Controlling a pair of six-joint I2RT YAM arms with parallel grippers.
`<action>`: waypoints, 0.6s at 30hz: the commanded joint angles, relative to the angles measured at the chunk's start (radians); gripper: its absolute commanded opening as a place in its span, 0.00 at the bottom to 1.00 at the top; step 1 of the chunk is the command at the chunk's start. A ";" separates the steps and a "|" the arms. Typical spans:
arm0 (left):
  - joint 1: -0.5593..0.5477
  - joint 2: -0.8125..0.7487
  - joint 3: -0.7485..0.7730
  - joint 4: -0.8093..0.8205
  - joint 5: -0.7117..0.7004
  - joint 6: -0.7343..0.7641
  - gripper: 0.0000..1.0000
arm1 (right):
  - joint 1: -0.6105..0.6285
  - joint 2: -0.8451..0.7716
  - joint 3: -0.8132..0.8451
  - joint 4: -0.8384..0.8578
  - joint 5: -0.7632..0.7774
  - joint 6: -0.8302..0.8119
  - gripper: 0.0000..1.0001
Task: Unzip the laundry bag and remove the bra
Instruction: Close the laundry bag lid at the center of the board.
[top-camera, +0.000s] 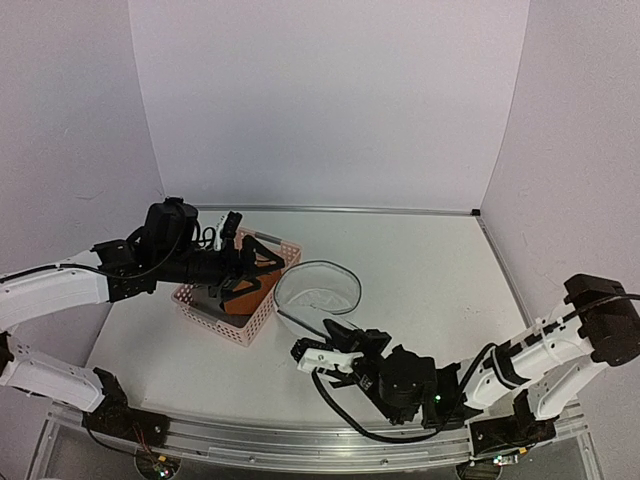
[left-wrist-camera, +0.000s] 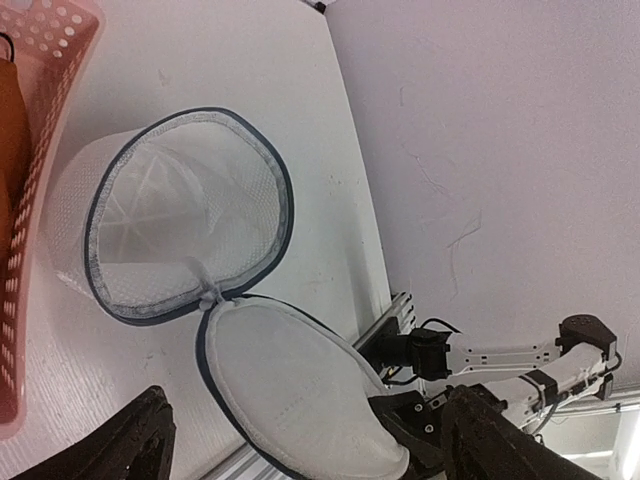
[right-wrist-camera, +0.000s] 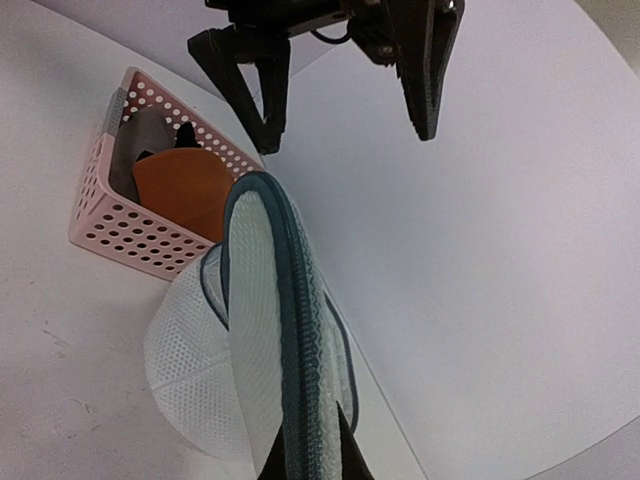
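The laundry bag (top-camera: 318, 290) stands open on the table right of a pink basket; its white mesh inside shows in the left wrist view (left-wrist-camera: 180, 220). Its round lid (left-wrist-camera: 300, 385) hangs off the rim, still joined at one spot. My right gripper (top-camera: 332, 350) is shut on the lid's zip edge (right-wrist-camera: 290, 340), with dark fingers (right-wrist-camera: 345, 455) at the bottom of the right wrist view. The orange bra (top-camera: 240, 297) lies in the pink basket (top-camera: 262, 318), also seen in the right wrist view (right-wrist-camera: 185, 190). My left gripper (top-camera: 245, 262) hovers open and empty above the bra.
The pink lattice basket (right-wrist-camera: 120, 235) sits at the left of the table, touching the bag's side. White walls close in the back and both sides. The table's metal front rail (top-camera: 320, 445) runs by the arm bases.
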 joint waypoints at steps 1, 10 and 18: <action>0.006 -0.061 0.051 -0.118 -0.098 0.090 0.94 | -0.049 -0.105 0.134 -0.396 -0.147 0.262 0.00; 0.006 -0.090 0.022 -0.130 -0.110 0.112 0.95 | -0.121 -0.203 0.407 -1.054 -0.404 0.526 0.00; 0.006 -0.110 0.005 -0.130 -0.120 0.129 0.95 | -0.211 -0.166 0.653 -1.390 -0.565 0.754 0.00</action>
